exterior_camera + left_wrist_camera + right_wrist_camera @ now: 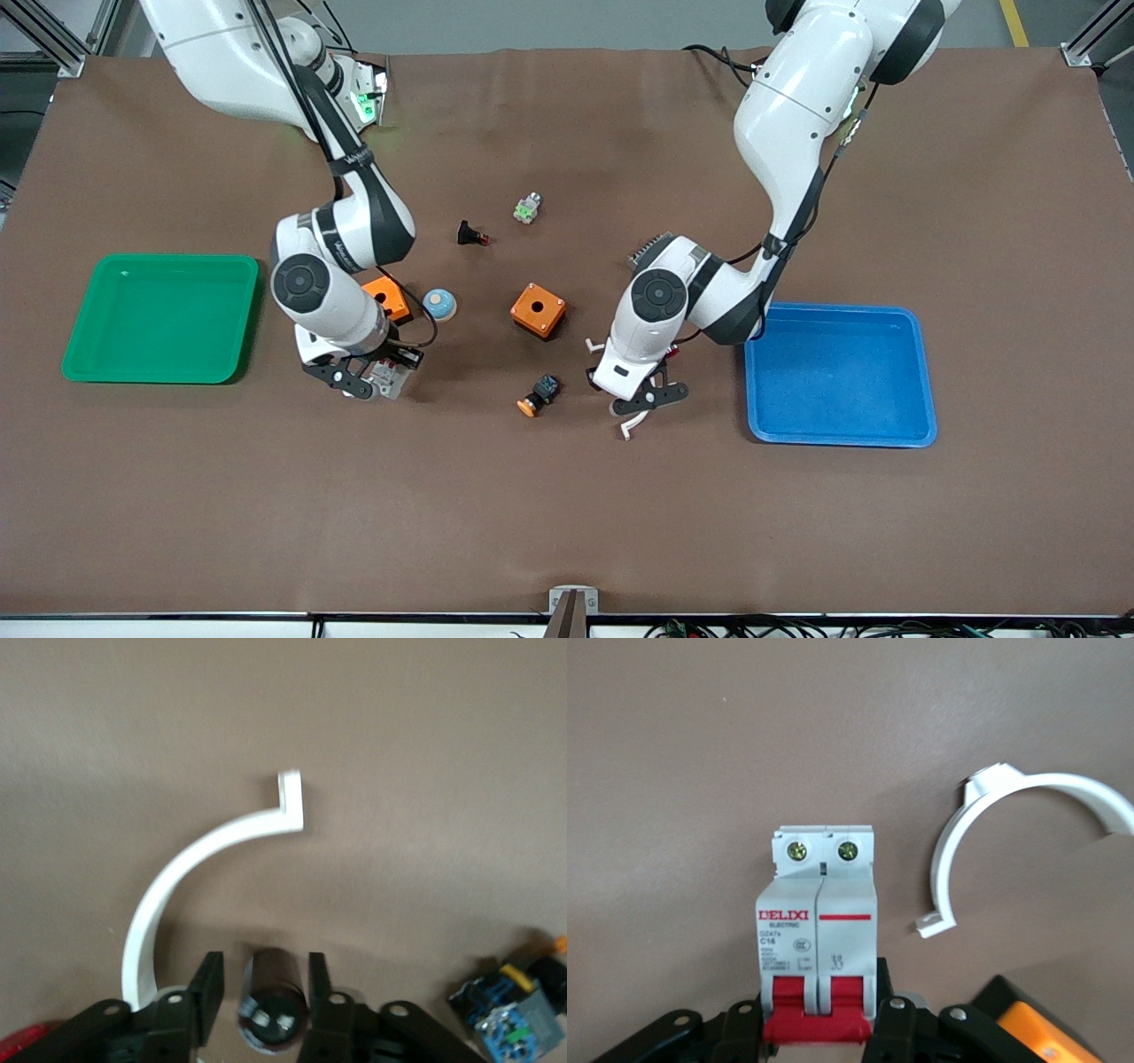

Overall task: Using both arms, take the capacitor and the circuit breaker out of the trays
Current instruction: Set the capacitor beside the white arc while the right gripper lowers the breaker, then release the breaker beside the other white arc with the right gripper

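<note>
The breaker [818, 921], a light-grey block with a red lever, sits between the fingers of my right gripper [818, 1010], which press on both its sides. In the front view the right gripper [365, 379] holds the breaker [394, 377] low at the table, nearer the front camera than an orange box [387, 297]. My left gripper [261, 983] stands open astride the capacitor [275, 992], a black stubby cylinder, with a gap on one side. In the front view the left gripper [647, 400] is down beside the blue tray [837, 425] and hides the capacitor.
A green tray [159, 266] lies toward the right arm's end. Between the arms lie a second orange box [538, 310], a black-blue part with an orange cap [539, 394], a blue dome [439, 304], a black red-tipped part [472, 235] and white curved clips [204, 846] [992, 833].
</note>
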`<state>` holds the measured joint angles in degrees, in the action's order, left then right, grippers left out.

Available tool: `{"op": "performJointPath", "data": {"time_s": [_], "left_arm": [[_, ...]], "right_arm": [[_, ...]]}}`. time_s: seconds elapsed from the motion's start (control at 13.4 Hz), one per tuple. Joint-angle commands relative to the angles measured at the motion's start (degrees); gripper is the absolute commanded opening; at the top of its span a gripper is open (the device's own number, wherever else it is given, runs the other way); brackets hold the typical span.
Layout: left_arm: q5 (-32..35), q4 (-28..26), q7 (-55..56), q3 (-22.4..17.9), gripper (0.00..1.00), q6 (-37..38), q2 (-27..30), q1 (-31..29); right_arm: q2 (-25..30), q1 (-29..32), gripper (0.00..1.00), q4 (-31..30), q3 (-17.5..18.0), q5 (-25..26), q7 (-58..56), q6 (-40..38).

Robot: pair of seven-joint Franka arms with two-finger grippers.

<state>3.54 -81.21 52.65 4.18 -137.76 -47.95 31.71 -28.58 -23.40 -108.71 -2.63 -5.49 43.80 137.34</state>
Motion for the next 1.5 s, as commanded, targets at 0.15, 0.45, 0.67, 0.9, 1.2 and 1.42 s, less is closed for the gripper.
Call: {"op": "performJointPath", "data": {"time_s": [0.15,0.45,0.67,0.9,1.2,1.42], "left_arm": [[1.12,1.23,-9.01,-3.82,1.0,14.16,13.03,-2.43],[1.47,0.97,-18.79,-3.65,1.0,23.66,23.58,-12.27],[1.04,0.79,-29.76,-3.57,1.0,32.53,30.08,-17.98],[0.59,0.62,-41.27,-3.3,1.0,42.81,37.47,-22.47],[-2.3,-2.62,-47.18,-3.3,1.0,49.25,45.47,-26.95],[-4.32,-6.93,-49.22,-1.3,1.0,49.26,50.13,-31.17]], "right_arm": [[-7.8,-1.39,0.09,8.51,-0.71,-1.28,5.85,-0.5],[-7.89,-0.69,0.34,8.6,-0.63,-1.28,4.89,-0.67],[-7.8,-0.16,0.54,9.91,-0.63,-1.36,4.1,-1.28],[-7.54,0.72,0.7,12.01,-0.8,-1.19,4.1,-3.91],[-6.84,4.32,0.87,19.04,-1.41,-0.57,-2.72,-16.2],[-2.46,8.44,0.92,20.29,-1.59,-0.4,-13.26,-22.97]]}}
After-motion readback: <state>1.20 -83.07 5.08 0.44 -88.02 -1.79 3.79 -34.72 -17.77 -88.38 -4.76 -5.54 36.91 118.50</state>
